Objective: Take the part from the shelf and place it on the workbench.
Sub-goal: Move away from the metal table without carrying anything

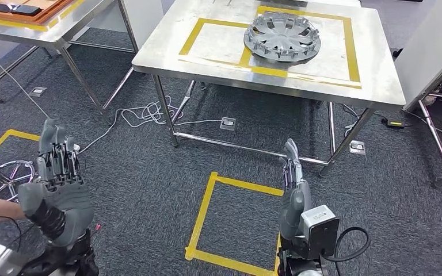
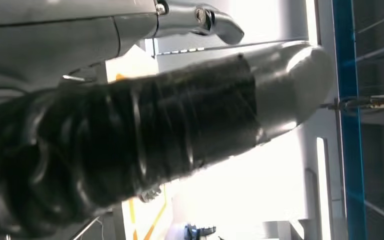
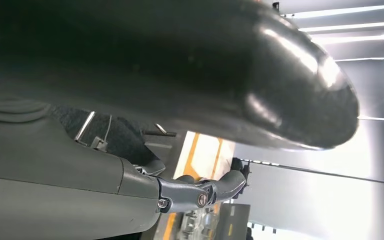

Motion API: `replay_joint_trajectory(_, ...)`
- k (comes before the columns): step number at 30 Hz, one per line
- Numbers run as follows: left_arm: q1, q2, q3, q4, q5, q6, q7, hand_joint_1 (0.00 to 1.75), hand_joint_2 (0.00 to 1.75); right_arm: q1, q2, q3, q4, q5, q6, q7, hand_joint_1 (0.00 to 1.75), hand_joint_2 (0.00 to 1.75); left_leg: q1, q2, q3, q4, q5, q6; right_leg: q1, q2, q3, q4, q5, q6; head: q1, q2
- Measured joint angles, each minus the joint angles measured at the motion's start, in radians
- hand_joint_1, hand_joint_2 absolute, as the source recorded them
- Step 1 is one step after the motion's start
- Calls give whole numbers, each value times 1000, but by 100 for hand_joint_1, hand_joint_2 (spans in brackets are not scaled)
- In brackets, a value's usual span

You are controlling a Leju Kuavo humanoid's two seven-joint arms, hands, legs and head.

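While both arms are raised over the carpet, the left hand [image 1: 57, 181] is at near left, fingers upright and apart, nothing in them. Right hand [image 1: 293, 192] is at near centre-right, fingers straight up and together, released, holding nothing. The part, a grey wheel cover [image 1: 282, 37], lies flat on the steel workbench [image 1: 167, 49] at far centre, inside the yellow tape frame [image 1: 207, 24], well apart from both hands. The ringed chrome base of a stool or chair stands on the floor at the left edge, just beside a person's forearm [image 1: 0, 210]. Yellow tape square [image 1: 204, 215] on the carpet lies between the two hands. White cable [image 1: 144, 115] trails under the workbench.
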Motion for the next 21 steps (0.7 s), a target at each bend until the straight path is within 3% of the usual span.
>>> replay_joint_trajectory(1,0,0,0,0,0,0,0,0,0,1,0,0,0,0,0,0,0,0,0,-1,27,-37,20,1,0,4,-6,3,3,2,-4,0)
replay_joint_trajectory(3,-1,0,0,0,0,0,0,0,0,1,0,0,0,0,0,0,0,0,2,-12,114,-174,62,6,1,11,-15,10,7,9,-12,0)
replay_joint_trajectory(5,-2,0,1,-1,0,-1,0,0,0,1,0,0,0,0,0,0,0,0,1,-24,167,-259,76,16,3,16,-25,19,12,19,-16,0)
replay_joint_trajectory(8,-2,0,1,-1,1,-2,-1,0,0,2,0,-3,0,0,0,0,0,0,-3,-20,166,-268,86,35,0,20,-39,21,23,39,-14,0)
replay_joint_trajectory(9,-2,0,1,-1,1,-2,-1,0,0,2,0,-4,0,0,0,0,0,0,-2,-16,164,-271,92,42,-1,18,-48,31,13,45,-11,0)
replay_joint_trajectory(11,-2,0,1,-1,1,-3,-1,0,0,1,0,-7,0,0,0,0,0,0,1,-8,155,-275,104,54,-4,10,-84,109,-44,55,0,0)
replay_joint_trajectory(13,-1,-1,1,-1,1,-3,-1,0,0,2,0,-9,0,0,0,0,0,0,-2,-1,139,-274,114,60,-6,4,-133,244,-118,62,14,0)
replay_joint_trajectory(14,-1,-1,1,0,1,-3,-1,0,0,3,0,-9,0,0,0,0,0,0,-4,3,129,-273,119,60,-7,3,-146,291,-138,63,19,0)
replay_joint_trajectory(15,0,-1,1,0,1,-3,-1,0,0,4,0,-10,0,0,0,-1,0,0,-6,7,121,-272,124,60,-7,3,-142,305,-142,62,23,0)
replay_joint_trajectory(16,0,-1,1,0,1,-3,-1,0,0,4,0,-11,0,1,0,-1,0,0,-8,10,114,-271,128,60,-6,2,-117,276,-127,59,27,0)
replay_joint_trajectory(19,-1,-1,1,-1,1,-4,-1,0,0,2,0,-14,0,1,0,-2,0,0,-12,20,102,-269,141,53,3,-16,10,69,-70,38,34,0)
replay_joint_trajectory(21,-1,-1,1,-1,1,-4,-1,0,0,1,0,-14,-1,2,0,-4,0,0,-11,28,98,-269,150,43,12,-25,35,12,-65,26,34,0)
